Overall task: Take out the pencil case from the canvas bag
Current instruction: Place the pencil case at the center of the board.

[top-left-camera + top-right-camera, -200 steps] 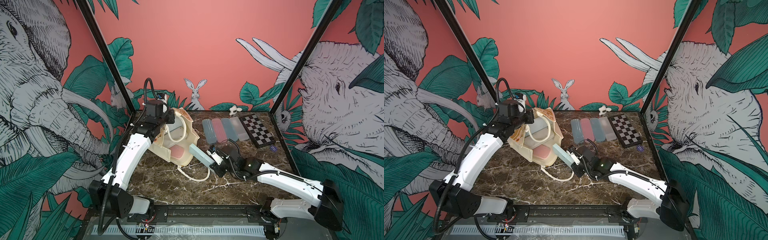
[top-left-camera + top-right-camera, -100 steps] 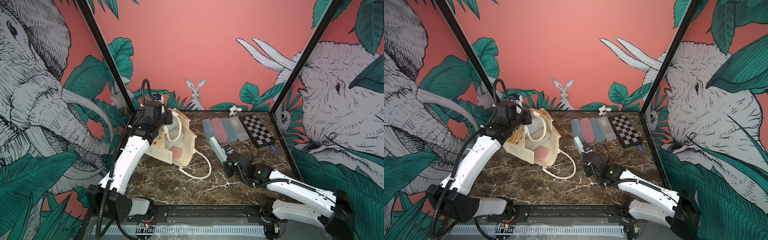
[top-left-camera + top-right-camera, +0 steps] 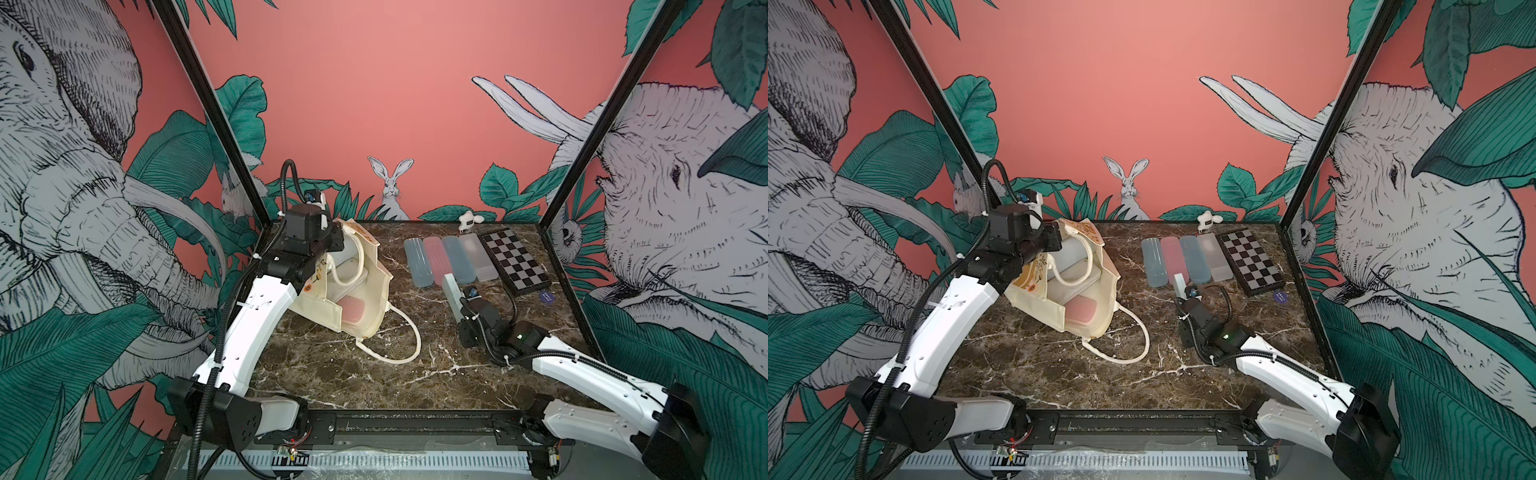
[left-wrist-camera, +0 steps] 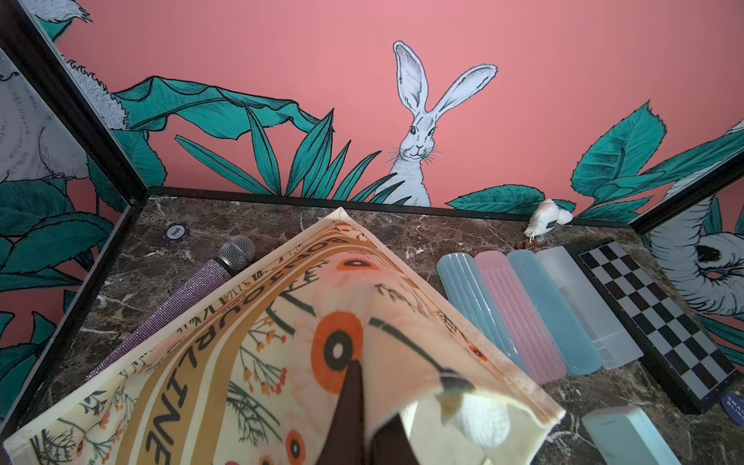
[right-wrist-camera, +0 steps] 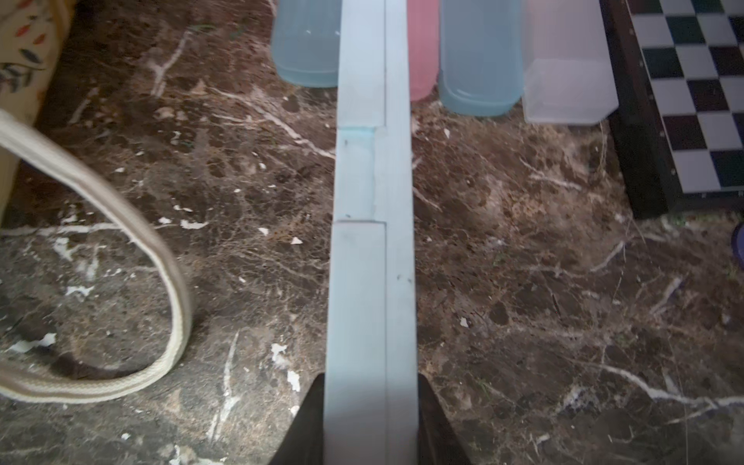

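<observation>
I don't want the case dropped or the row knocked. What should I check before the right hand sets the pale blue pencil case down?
1. Grip: ok; the right hand is closed on the sides of the pale blue pencil case.
2. Case out of the canvas bag: ok, fully outside.
3. Case's far end clear of the row of four cases: cannot tell; they overlap in the right wrist view.
4. Bag held: ok; the left hand is shut on its printed fabric.
5. Bag emptied: not ok; a pink pencil case lies inside.
</observation>
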